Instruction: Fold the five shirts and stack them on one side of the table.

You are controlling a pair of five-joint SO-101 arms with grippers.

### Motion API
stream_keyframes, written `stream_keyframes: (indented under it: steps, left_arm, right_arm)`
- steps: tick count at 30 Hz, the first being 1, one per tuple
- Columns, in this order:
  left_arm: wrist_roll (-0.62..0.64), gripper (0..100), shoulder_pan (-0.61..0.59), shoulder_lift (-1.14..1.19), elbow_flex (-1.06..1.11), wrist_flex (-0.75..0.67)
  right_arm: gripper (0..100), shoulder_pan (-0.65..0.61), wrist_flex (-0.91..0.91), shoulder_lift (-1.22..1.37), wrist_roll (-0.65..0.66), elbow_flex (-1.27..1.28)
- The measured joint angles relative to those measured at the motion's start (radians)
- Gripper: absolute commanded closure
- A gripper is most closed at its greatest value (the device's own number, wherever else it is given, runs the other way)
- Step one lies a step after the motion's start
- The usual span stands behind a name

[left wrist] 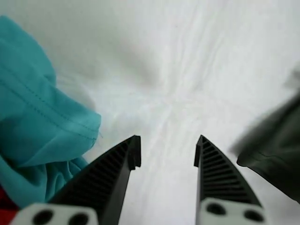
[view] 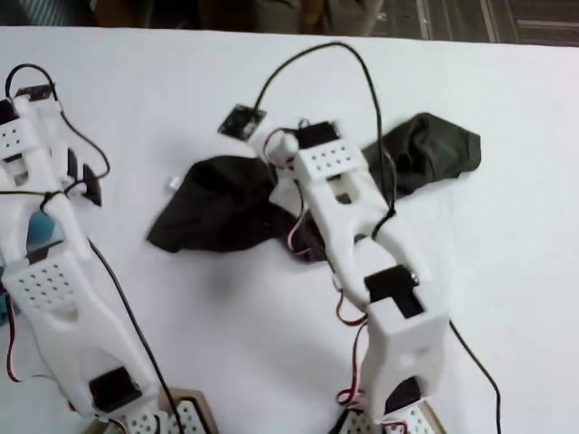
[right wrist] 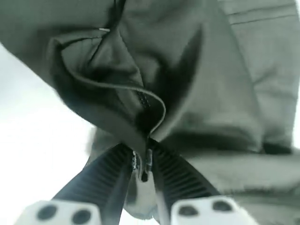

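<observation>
Right hand (right wrist: pixel 142 159): fingers clamped together on a fold of the dark shirt (view: pixel 213 206), which lies crumpled at the middle of the desk (view: pixel 516 253). Left hand (left wrist: pixel 167 151): fingers apart, holding nothing, over bare desk surface just beside a teal shirt (left wrist: pixel 37 108).

Table (view: pixel 507 117): one, wide, taking up nearly the whole high view; its far edge runs straight across the top.
Covering: white cloth (left wrist: pixel 187 56), matte, with shallow creases fanning out from one point in the left wrist view.
Floor (view: pixel 543 23): dark strip beyond the table's far edge, crossed by pale lines (view: pixel 423 18) toward the right.
Brownish object (view: pixel 312 11): at the middle of that strip, kind cannot be told.
Light: soft, even, from above; shadows on the cloth are faint and blurred.
</observation>
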Motion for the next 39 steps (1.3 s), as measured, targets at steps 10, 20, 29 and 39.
stream_keyframes:
  steps: [10, 20, 29, 39]
  left_arm:
    - [0.0, 78, 0.0, 0.0, 0.0, 0.0]
    - [0.0, 78, 0.0, 0.0, 0.0, 0.0]
    - [0.0, 78, 0.0, 0.0, 0.0, 0.0]
    - [0.0, 78, 0.0, 0.0, 0.0, 0.0]
  right_arm:
    - [92.9, -0.006, 0.127, -0.12, -0.002, 0.014]
    - [96.6, -0.112, -0.141, -0.222, -0.055, 0.448]
    - [88.7, -0.068, -0.236, -0.232, -0.061, 0.583]
    - [95.9, -0.077, -0.245, -0.245, -0.061, 0.621]
